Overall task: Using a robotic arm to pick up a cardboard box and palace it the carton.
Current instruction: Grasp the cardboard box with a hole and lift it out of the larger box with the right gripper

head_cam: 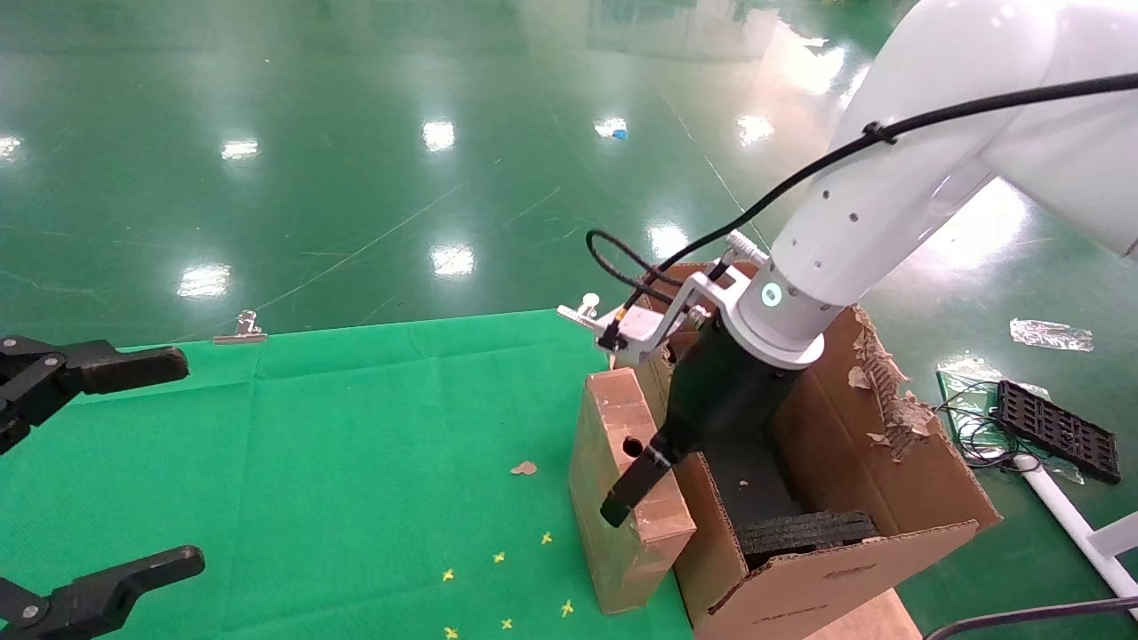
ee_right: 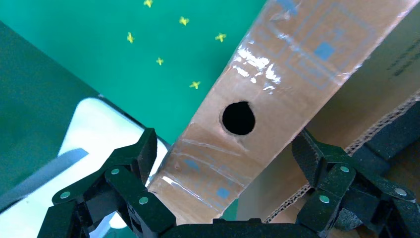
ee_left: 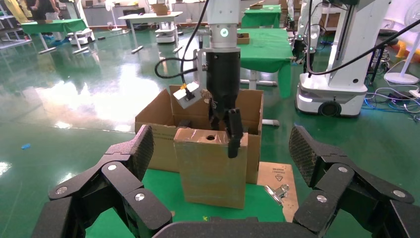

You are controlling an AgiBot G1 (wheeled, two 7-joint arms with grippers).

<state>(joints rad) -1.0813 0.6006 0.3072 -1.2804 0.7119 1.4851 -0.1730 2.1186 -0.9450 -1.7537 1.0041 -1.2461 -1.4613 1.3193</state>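
Head view: the white robotic arm's right claw (head_cam: 633, 487), open and empty, straddles the narrow brown cardboard box (head_cam: 622, 484) standing upright beside the large torn carton (head_cam: 845, 551).

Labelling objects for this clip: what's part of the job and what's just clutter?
Job: cardboard box, standing on end beside the carton; right tool open, straddling the box top.
Clutter: binder clip, black tray on floor, left tool parked open.
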